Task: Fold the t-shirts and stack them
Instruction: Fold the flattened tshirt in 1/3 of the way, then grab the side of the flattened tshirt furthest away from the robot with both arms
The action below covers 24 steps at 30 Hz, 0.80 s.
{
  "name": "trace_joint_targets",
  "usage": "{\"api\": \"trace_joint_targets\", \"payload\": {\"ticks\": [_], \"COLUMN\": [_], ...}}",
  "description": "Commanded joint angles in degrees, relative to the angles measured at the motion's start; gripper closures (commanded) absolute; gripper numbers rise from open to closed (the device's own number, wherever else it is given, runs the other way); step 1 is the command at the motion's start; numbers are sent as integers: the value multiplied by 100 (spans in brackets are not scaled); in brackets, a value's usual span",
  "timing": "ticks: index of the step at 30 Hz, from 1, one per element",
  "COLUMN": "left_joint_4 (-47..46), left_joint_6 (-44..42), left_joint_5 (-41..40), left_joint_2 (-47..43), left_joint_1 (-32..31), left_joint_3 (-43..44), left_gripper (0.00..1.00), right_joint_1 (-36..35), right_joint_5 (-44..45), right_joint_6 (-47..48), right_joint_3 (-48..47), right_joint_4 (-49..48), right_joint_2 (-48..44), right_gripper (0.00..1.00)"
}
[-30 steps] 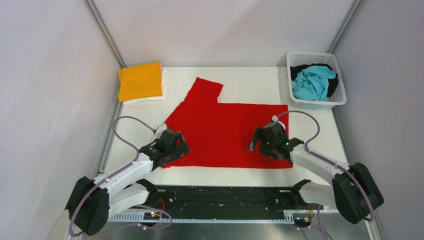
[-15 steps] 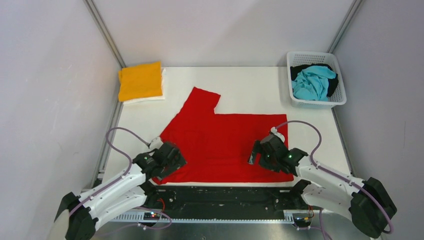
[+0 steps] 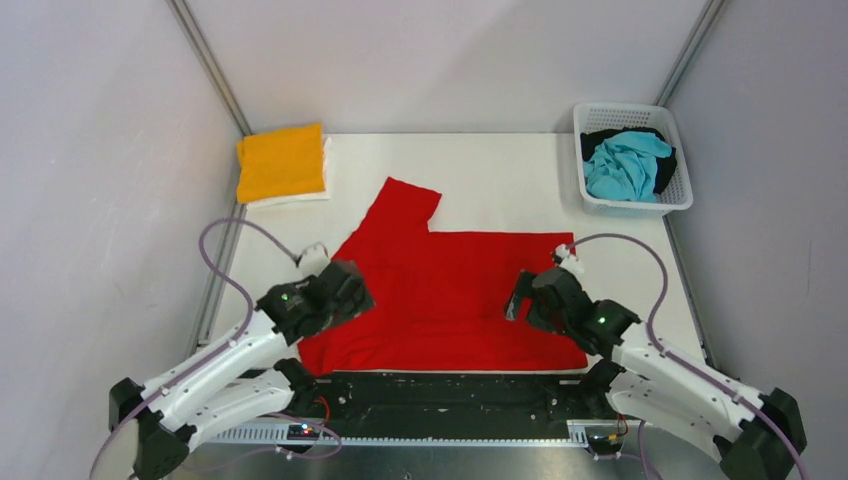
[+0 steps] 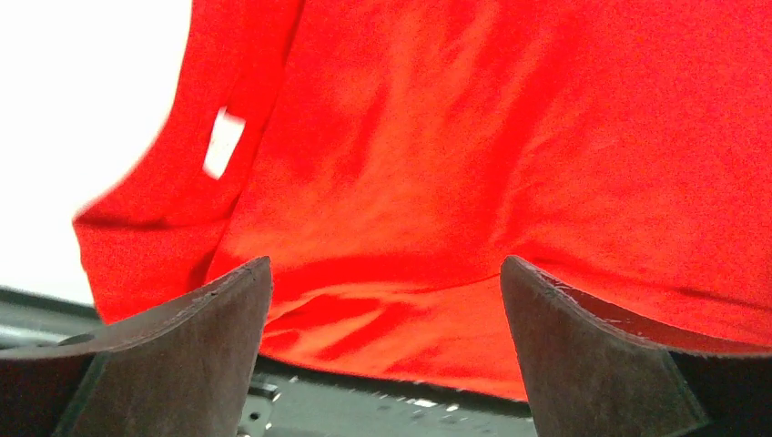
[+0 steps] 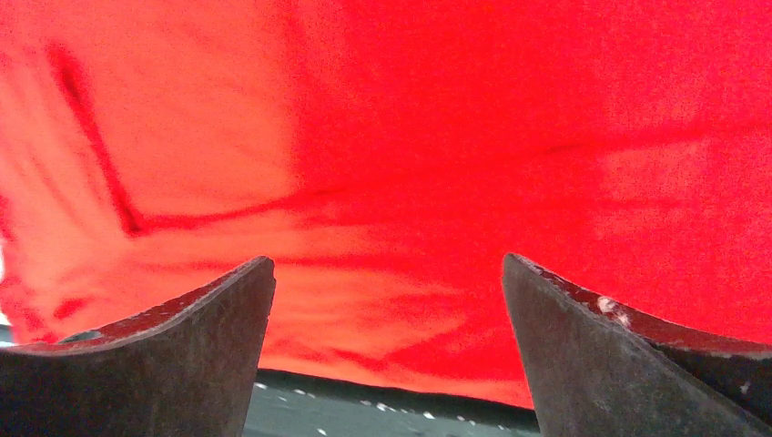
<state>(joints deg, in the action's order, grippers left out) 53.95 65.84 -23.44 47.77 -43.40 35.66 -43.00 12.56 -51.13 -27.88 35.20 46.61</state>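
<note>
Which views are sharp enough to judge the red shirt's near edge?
Top external: sharp, evenly lit, red shirt with crisp hem. Left wrist: soft, white label smeared, table blown out. Right wrist: red oversaturated, creases blurry, hem readable.

Occlusions: black shirt mostly buried under turquoise shirt; white shirt only an edge under orange-yellow shirt; red shirt cropped in wrist views; label blurred.

t-shirts 5 (two in basket) | basket 1 | arms 2
</note>
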Motion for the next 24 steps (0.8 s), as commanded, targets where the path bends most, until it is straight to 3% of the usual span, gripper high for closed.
{"api": "trace_joint_targets", "payload": {"ticks": [1, 4, 8, 16, 20, 24], "left_joint_4": [-297, -861, -1727, -2021, -2007, -2005], "left_joint_6": [-1055, -2074, -3085, -4046, -4447, -4553], "left_joint_5": [-1301, -1264, -299, 1458, 1029, 1123], "left_joint_2": [365, 1156, 2625, 6402, 7808, 8711], "left_joint_1": [-42, 321, 1203, 2336, 2459, 2521], "left_joint_3": [1446, 2141, 3292, 7012, 8520, 9280], "left_gripper": [0, 0, 0, 0, 0, 0], "right_joint_1": [158, 585, 1359, 2832, 3201, 3400], "right_joint_5": [1174, 1193, 838, -511, -1115, -1561], "right_joint_6": [347, 763, 1118, 1439, 1534, 1557], "right_joint_3": [-651, -673, -666, -652, -651, -649], "right_joint_4": [-243, -473, -609, -806, -1115, -1311], "right_joint_2": [-599, -849, -988, -49, 504, 900], "right_gripper": [1, 1, 1, 1, 1, 1]}}
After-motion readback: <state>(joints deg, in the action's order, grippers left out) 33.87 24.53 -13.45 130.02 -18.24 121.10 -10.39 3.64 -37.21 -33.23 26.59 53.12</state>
